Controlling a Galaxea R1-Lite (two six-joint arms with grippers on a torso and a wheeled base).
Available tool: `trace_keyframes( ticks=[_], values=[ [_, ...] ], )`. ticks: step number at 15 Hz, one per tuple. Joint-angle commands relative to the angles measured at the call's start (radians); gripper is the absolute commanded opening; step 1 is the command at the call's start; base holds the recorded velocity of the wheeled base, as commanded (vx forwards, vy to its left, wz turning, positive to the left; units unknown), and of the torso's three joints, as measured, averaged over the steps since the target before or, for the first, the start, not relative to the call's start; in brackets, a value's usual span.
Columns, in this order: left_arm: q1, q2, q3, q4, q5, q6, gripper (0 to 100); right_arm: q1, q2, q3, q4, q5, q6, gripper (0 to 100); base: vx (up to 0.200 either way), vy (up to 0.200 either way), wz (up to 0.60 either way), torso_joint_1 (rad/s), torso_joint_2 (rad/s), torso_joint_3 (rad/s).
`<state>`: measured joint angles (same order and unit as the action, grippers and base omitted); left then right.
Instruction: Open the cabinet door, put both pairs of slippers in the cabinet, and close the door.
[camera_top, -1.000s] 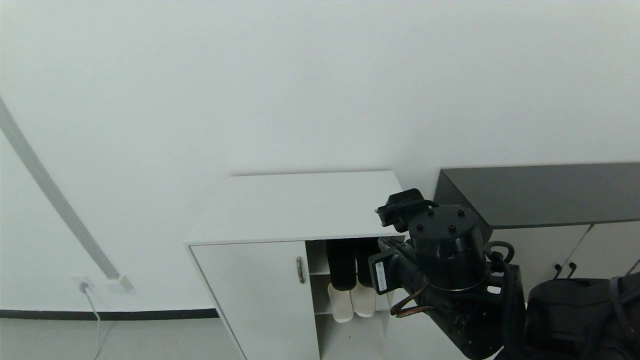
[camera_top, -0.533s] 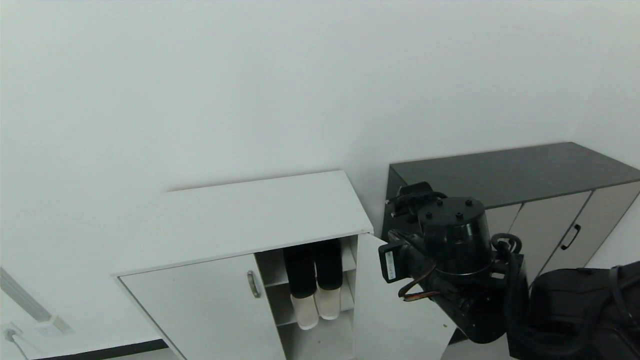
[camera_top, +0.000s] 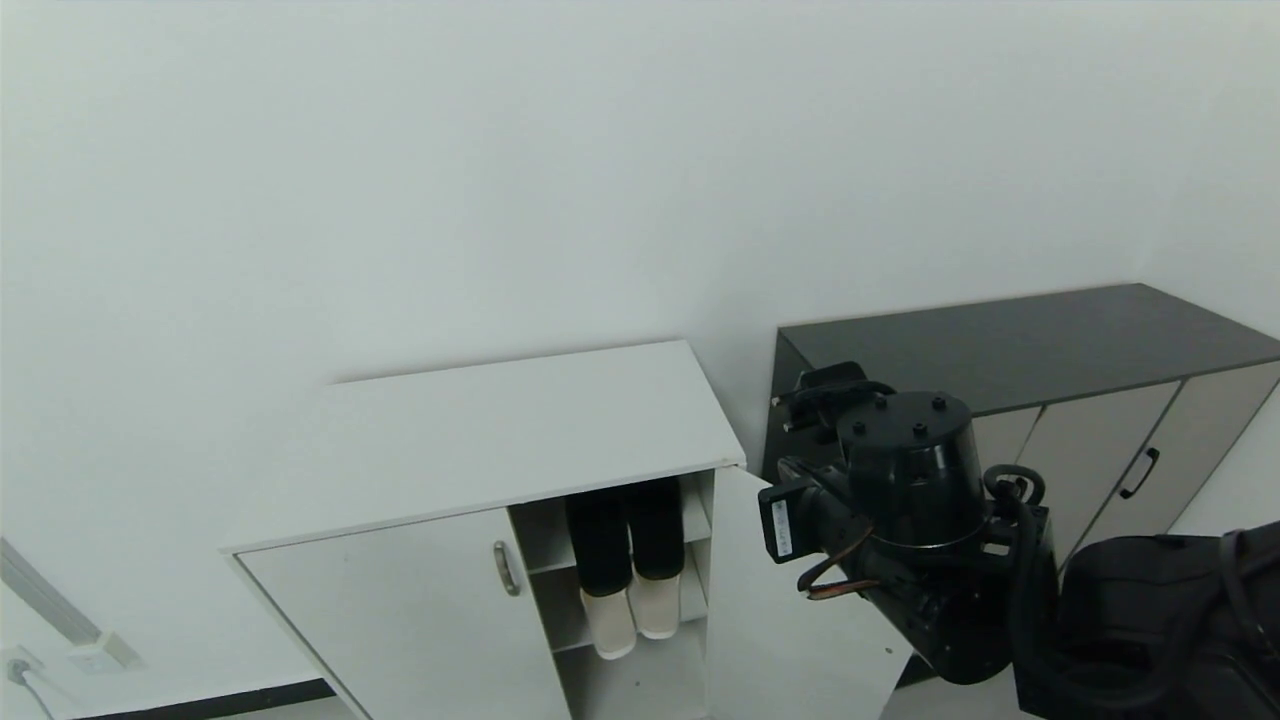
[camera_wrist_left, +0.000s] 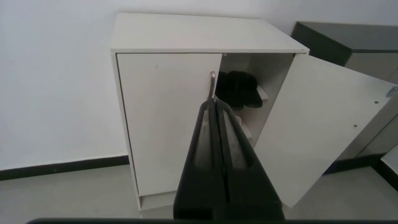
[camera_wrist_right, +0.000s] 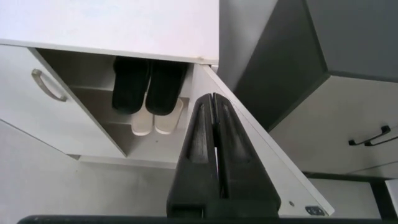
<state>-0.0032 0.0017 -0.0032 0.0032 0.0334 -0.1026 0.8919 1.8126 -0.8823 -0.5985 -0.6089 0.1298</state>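
In the head view, step: both pairs sat inside the white cabinet (camera_top: 500, 430), so I judged the loading done and only the closing left.
Head view, doors: two counted. The shut door (camera_top: 400, 620) carried one handle (camera_top: 505, 568), and the open door (camera_top: 790, 630) stood swung well out.
Head view, slippers: two pairs, four slippers. The black pair (camera_top: 625, 535) was above and the white pair (camera_top: 630, 620) directly below, its ends reaching past the shelf's front edge.
Head view, neighbour: one dark cabinet (camera_top: 1000, 340) stood just beside the white one.
Left wrist view, left gripper (camera_wrist_left: 215, 106): its fingers were pressed together with nothing between them. It hung in front of the cabinet, apart from it, in line with the handle (camera_wrist_left: 212, 84).
Left wrist view, count: one shut door (camera_wrist_left: 165, 118), one open door (camera_wrist_left: 323, 124), and the black pair (camera_wrist_left: 239, 90) in the gap between.
Right wrist view, right gripper (camera_wrist_right: 214, 99): its fingers were pinched tight and empty, near the open door (camera_wrist_right: 261, 149). Whether it touched the panel, I couldn't tell.
Right wrist view, count: black pair (camera_wrist_right: 149, 84) two, white pair (camera_wrist_right: 155, 121) two, side by side on their shelves.
Next move, as I read it: get behind the open door's free edge and push it round until it meets the shut door, watching that the white pair's ends don't foul it.
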Motion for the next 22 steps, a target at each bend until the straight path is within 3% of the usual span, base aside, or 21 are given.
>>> trace_keyframes(
  ticks=[1, 7, 10, 13, 15, 17, 19, 22],
  values=[
    [0.000, 0.001, 0.000, 0.000, 0.000, 0.000, 0, 0.001, 0.004, 0.002, 0.000, 0.001, 0.001, 0, -0.200, 0.000, 0.00, 0.007, 0.01, -0.012],
    [0.000, 0.001, 0.000, 0.000, 0.000, 0.000, 0, -0.071, 0.002, -0.004, -0.023, 0.001, -0.038, 0, -0.200, 0.000, 0.00, -0.002, 0.00, 0.002],
    [0.000, 0.001, 0.000, 0.000, 0.000, 0.000, 0, -0.131, 0.002, -0.015, -0.029, 0.015, -0.055, 0, 0.000, 0.000, 0.00, 0.000, 0.00, 0.000],
    [0.000, 0.001, 0.000, 0.000, 0.000, 0.000, 0, -0.238, 0.044, -0.066, -0.026, 0.087, -0.056, 0, 0.000, 0.000, 0.00, 0.000, 0.00, 0.000],
    [0.000, 0.000, 0.000, 0.000, 0.000, -0.002, 0, -0.347, 0.113, -0.107, -0.024, 0.235, -0.044, 0, 0.000, 0.000, 0.00, 0.000, 0.00, 0.000],
    [0.000, 0.000, 0.000, 0.000, 0.000, -0.002, 0, -0.438, 0.202, -0.159, -0.026, 0.281, -0.033, 0, 0.000, 0.000, 0.00, 0.000, 0.00, 0.000],
    [0.000, 0.001, 0.000, 0.000, 0.000, -0.002, 0, -0.484, 0.271, -0.204, -0.020, 0.342, 0.010, 0, 0.000, 0.000, 0.00, 0.000, 0.00, 0.000],
    [0.000, 0.000, 0.000, 0.000, 0.000, -0.002, 0, -0.511, 0.330, -0.241, -0.020, 0.350, 0.014, 0, 0.000, 0.000, 0.00, 0.000, 0.00, 0.000]
  ],
)
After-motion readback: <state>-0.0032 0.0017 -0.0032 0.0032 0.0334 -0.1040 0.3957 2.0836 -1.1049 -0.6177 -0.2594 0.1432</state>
